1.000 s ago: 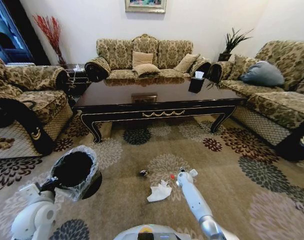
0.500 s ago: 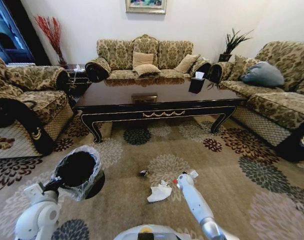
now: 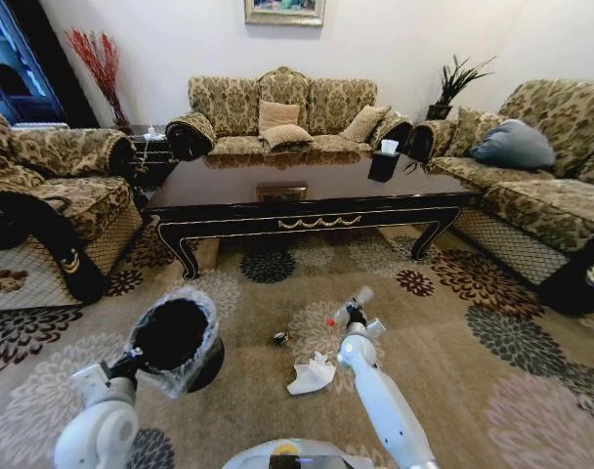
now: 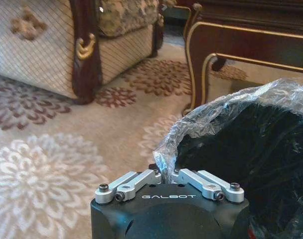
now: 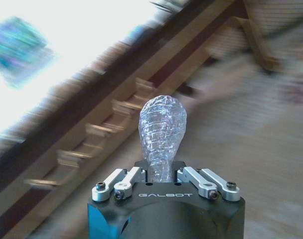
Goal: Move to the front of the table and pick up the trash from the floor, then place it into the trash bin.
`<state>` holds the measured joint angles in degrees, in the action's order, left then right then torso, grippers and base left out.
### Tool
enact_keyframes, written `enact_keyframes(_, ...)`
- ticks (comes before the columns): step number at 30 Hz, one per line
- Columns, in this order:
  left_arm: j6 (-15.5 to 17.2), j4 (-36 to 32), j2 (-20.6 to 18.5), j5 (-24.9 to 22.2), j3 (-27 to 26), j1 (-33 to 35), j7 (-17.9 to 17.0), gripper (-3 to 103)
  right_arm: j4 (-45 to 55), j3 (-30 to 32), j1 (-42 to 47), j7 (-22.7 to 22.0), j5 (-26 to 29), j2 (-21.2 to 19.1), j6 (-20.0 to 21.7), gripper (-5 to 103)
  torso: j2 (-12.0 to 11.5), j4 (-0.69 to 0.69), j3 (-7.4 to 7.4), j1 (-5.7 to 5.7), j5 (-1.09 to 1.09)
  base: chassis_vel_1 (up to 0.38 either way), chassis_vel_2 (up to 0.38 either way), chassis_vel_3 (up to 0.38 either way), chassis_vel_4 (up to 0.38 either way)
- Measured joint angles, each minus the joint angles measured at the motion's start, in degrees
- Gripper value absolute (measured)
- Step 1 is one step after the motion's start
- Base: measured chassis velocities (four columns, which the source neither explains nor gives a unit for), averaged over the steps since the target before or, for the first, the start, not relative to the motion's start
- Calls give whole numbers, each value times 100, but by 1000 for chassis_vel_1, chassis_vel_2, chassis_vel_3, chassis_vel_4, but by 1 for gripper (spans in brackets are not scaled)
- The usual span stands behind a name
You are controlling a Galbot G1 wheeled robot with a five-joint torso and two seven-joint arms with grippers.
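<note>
right gripper [image 5: 159, 174]: closed on a crushed clear plastic bottle [image 5: 161, 132], long axis running straight out from the jaws, red cap end at the jaws, lifted above the rug.
left gripper [image 4: 167, 175]: pinched on the crinkly clear liner at the rim of the small round black bin [image 3: 173, 337], holding it off the floor.
key relation: bin mouth lies to the left of the bottle, well apart.
crumpled white tissue [image 3: 312, 375]: on the rug between bin and right gripper, tiny dark scrap [image 3: 280, 338] just beyond, both in front of the glossy dark wood coffee table [image 3: 312, 200].
</note>
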<state>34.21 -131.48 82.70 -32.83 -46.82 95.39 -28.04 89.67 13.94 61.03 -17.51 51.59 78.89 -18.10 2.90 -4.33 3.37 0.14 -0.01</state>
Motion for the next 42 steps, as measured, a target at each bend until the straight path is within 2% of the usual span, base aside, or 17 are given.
enact_keyframes(1,-4,-9,32,15,72,21,-1,4,214,-128,65,379,1,-33,-230,22,0,0,0,0,1,0,0,0,0)
enact_keyframes(5,-5,34,102,16,321,43,-40,4,766,-643,159,1368,5,-150,-847,22,0,0,0,0,1,0,0,0,0)
enact_keyframes(10,8,201,164,21,563,-24,-102,4,1000,-1080,157,1771,-218,-202,-1163,22,-1,1,0,0,1,0,0,0,0)
enact_keyframes(13,58,339,198,11,771,-115,-162,4,1054,-1498,132,2323,-374,-238,-1409,22,-1,1,0,0,0,0,0,0,0)
enact_keyframes(15,77,426,198,-4,856,-175,-179,4,962,-1799,88,2879,-475,-268,-1619,22,-1,0,-1,0,1,0,0,0,0)
enact_keyframes(16,77,426,198,-4,856,-175,-179,4,962,-1799,88,2879,-475,-268,-1619,22,-1,0,-1,0,1,0,0,0,0)
enact_keyframes(19,97,562,191,-62,907,-280,-189,4,693,-2129,17,3597,-581,-273,-1844,22,-1,1,0,0,1,0,0,0,0)
enact_keyframes(20,97,562,191,-62,907,-280,-189,4,693,-2129,17,3597,-581,-273,-1844,22,-1,1,0,0,1,0,0,0,0)
enact_keyframes(21,103,648,190,-88,928,-339,-197,4,550,-2265,-23,3908,-605,-251,-1913,22,-1,1,0,0,1,0,0,0,0)
enact_keyframes(24,108,842,213,-121,994,-494,-206,4,220,-2557,-154,4395,-728,-139,-2038,22,-1,1,0,0,1,0,0,0,0)
enact_keyframes(29,134,942,289,-203,1105,-641,-226,4,-314,-2791,-349,4724,-1081,-2,-2163,22,-1,1,0,0,0,0,0,0,0)
enact_keyframes(36,194,886,309,-428,1123,-707,-306,4,-750,-2859,-513,4816,-1398,46,-2288,22,-1,0,0,0,1,0,0,0,0)
enact_keyframes(38,198,875,304,-466,1094,-718,-322,4,-798,-2855,-535,4810,-1404,43,-2291,19,-1,0,0,0,1,0,0,0,0)
enact_keyframes(41,203,875,284,-511,1026,-728,-336,4,-818,-2846,-549,4765,-1378,41,-2287,32,-1,1,0,0,1,0,0,0,0)
enact_keyframes(42,203,875,284,-511,1026,-728,-336,4,-818,-2846,-549,4765,-1378,41,-2287,32,-1,1,0,0,1,0,0,0,0)
